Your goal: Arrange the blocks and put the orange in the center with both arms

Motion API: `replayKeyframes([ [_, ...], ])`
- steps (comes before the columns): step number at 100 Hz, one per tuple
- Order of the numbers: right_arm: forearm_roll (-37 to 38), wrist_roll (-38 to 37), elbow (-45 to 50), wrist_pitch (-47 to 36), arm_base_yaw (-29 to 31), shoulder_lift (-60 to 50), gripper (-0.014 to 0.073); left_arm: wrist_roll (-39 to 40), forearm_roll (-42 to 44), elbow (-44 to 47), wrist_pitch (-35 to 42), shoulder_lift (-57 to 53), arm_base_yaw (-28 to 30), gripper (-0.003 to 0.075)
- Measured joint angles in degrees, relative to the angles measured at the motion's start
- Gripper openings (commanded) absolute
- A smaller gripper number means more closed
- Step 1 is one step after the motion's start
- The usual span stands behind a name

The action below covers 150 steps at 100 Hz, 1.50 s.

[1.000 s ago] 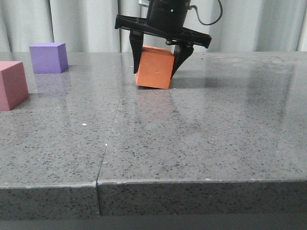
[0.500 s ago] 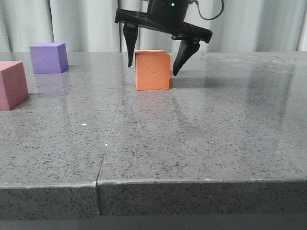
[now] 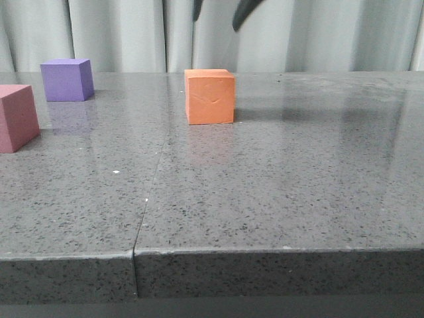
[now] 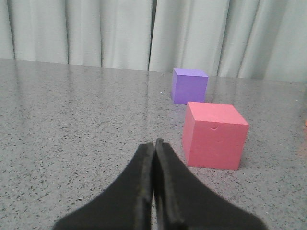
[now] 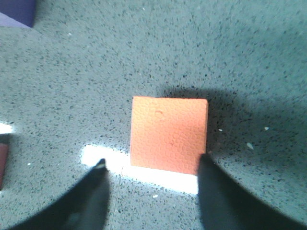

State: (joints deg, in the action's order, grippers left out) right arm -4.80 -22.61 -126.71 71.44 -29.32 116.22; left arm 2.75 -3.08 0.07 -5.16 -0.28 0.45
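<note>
The orange cube (image 3: pixel 210 97) rests flat on the grey table, a crease on its near face. The purple cube (image 3: pixel 66 79) stands at the far left and the pink-red cube (image 3: pixel 16 117) at the left edge, nearer. My right gripper (image 3: pixel 218 13) hangs open above the orange cube, only its fingertips showing at the top of the front view. In the right wrist view it (image 5: pixel 151 163) is open above the orange cube (image 5: pixel 169 135). My left gripper (image 4: pixel 154 143) is shut and empty, low over the table, near the pink-red cube (image 4: pixel 214 135), with the purple cube (image 4: pixel 189 86) beyond.
A seam (image 3: pixel 151 192) runs front to back across the grey speckled table. Grey curtains hang behind the table's far edge. The table's front edge (image 3: pixel 265 252) is close to the camera.
My right gripper opened, let go of the tilted orange cube, which settled flat, and rose almost out of the front view.
</note>
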Motion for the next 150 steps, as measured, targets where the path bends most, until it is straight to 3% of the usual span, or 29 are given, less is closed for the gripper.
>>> replayKeyframes([
  [9,0.6,1.0,0.0,0.2,0.0,-1.4,-0.0001,0.0,0.0,0.0,0.0,0.0,0.0,-0.0020],
  [17,1.4,1.1,0.0,0.2,0.0,-2.5,-0.0071,0.0,0.0,0.0,0.0,0.0,0.0,-0.0020],
  [54,1.9,2.5,3.6,0.6,6.4,-7.7,-0.0068,0.0,0.0,0.0,0.0,0.0,0.0,-0.0020],
  [110,5.6,5.2,30.0,0.5,20.5,-25.3,-0.0067,0.0,0.0,0.0,0.0,0.0,0.0,-0.0020],
  [150,5.8,8.8,56.6,-18.4,22.1,-46.6,-0.0067,0.0,0.0,0.0,0.0,0.0,0.0,-0.0020],
])
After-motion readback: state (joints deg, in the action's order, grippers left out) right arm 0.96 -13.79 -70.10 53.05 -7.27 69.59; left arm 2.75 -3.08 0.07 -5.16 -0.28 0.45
